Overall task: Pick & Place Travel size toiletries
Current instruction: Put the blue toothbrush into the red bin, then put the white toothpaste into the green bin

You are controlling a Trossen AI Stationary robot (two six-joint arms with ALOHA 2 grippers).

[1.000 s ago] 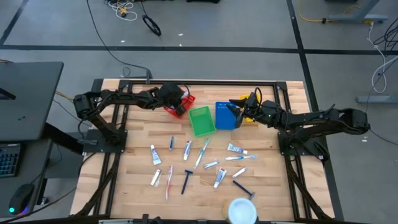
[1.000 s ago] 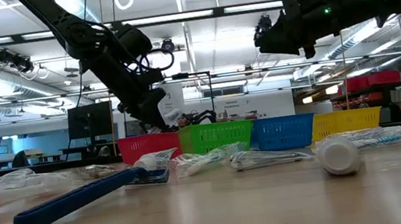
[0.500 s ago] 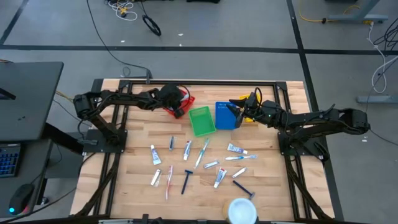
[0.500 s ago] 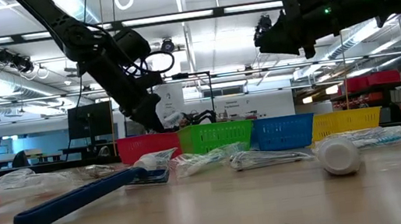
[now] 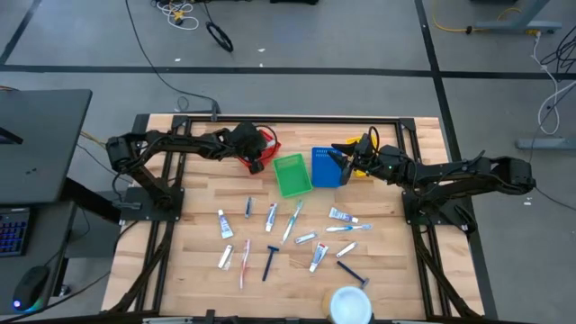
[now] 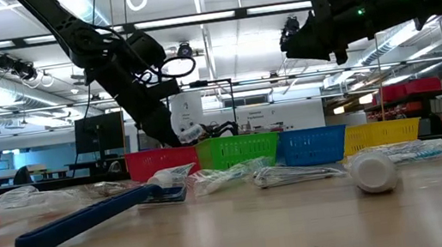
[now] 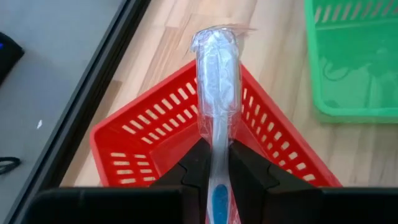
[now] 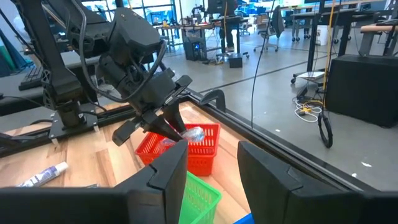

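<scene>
Wooden slatted worktop carries four small plastic baskets at its 12 o'clock edge: red basket, green basket, blue basket, yellow basket. Left end effector hangs over the red basket, fingers clamped on a clear-wrapped pale toothbrush with blue handle, its wrapped head pointing past the basket's rim. Right end effector hovers above the blue basket, fingers apart, holding nothing. Remaining toiletries lie loose mid-worktop: small white tubes, a dark-handled razor. Round white disc sits near 6 o'clock.
</scene>
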